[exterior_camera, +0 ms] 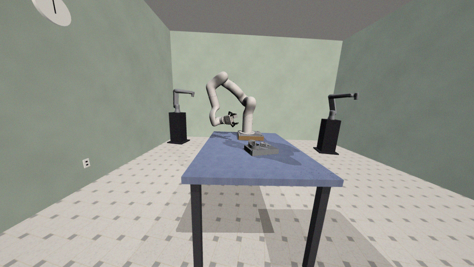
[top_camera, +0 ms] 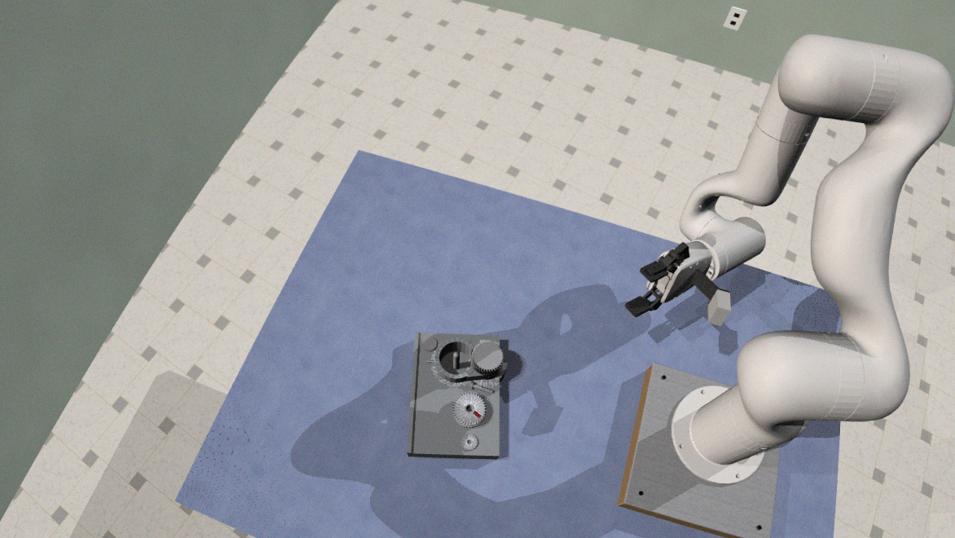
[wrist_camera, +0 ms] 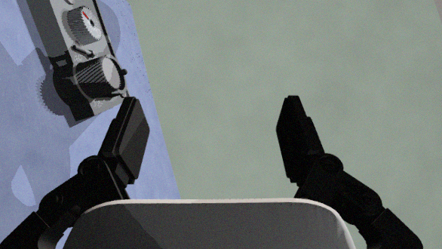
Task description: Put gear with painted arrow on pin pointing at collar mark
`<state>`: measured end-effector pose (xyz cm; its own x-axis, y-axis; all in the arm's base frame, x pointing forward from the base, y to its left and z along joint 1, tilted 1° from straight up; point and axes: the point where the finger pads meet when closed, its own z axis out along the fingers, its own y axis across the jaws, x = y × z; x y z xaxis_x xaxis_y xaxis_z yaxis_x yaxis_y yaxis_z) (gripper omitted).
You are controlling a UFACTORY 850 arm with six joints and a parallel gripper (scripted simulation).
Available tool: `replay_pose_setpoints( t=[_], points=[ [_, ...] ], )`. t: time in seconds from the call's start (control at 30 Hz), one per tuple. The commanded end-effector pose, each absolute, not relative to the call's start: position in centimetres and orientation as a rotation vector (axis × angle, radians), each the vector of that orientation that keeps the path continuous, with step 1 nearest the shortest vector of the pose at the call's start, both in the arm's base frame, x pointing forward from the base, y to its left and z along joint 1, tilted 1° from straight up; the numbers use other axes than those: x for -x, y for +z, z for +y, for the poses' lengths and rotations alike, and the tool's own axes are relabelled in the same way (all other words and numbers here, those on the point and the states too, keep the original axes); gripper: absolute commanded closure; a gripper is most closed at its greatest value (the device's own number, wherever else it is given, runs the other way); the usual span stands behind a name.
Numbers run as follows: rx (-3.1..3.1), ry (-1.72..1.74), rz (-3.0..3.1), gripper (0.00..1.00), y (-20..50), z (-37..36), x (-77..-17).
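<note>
The grey timing case (top_camera: 457,397) lies on the blue table top, left of the arm's base. A pale toothed gear with a red painted arrow (top_camera: 471,408) sits on its middle. A larger dark gear (top_camera: 487,359) stands at the case's far end, beside a round recess (top_camera: 453,354) with a short post in it. A small gear sits at the near end. My gripper (top_camera: 651,287) is open and empty, high above the table and well to the right of the case. In the wrist view the open fingers frame the wall; the case (wrist_camera: 75,56) and the arrow gear (wrist_camera: 84,24) are at top left.
The arm's base plate (top_camera: 701,454) is bolted at the table's right end. The case also shows in the exterior view (exterior_camera: 261,149), near the table's middle. Two stands with robot arms flank the table on the floor.
</note>
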<state>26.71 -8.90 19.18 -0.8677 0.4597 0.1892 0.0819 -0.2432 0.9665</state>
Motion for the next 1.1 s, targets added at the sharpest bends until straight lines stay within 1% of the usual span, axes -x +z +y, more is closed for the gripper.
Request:
replay_pose_setpoints(
  t=[0.0, 0.27, 0.33, 0.37, 0.57, 0.6, 0.67, 0.7, 0.77, 0.8, 0.9, 0.93, 1.07],
  points=[
    [-0.325, 2.090, 1.964, 0.00, 18.3, -8.1, -27.1],
    [0.307, 1.887, 2.166, 0.00, 16.2, -7.9, -28.3],
    [0.307, 1.887, 2.166, 0.00, 16.2, -7.9, -28.3],
    [0.546, 1.803, 2.195, 0.00, 15.6, -8.1, -29.1],
    [0.961, 1.632, 2.196, 0.00, 15.1, -8.3, -30.1],
    [1.045, 1.610, 2.176, 0.00, 14.7, -8.7, -31.4],
    [1.200, 1.535, 2.157, 0.00, 14.7, -8.7, -31.4],
    [1.280, 1.512, 2.130, 0.00, 14.4, -9.0, -33.0],
    [1.433, 1.435, 2.094, 0.00, 14.4, -9.0, -33.0],
    [1.510, 1.410, 2.061, 0.00, 14.3, -9.2, -35.0],
    [1.585, 1.370, 2.036, 0.00, 14.3, -9.2, -35.0],
    [1.797, 1.268, 1.939, 0.00, 14.5, -9.3, -37.2],
    [2.013, 1.136, 1.823, 0.00, 14.5, -9.3, -37.2]
  ],
)
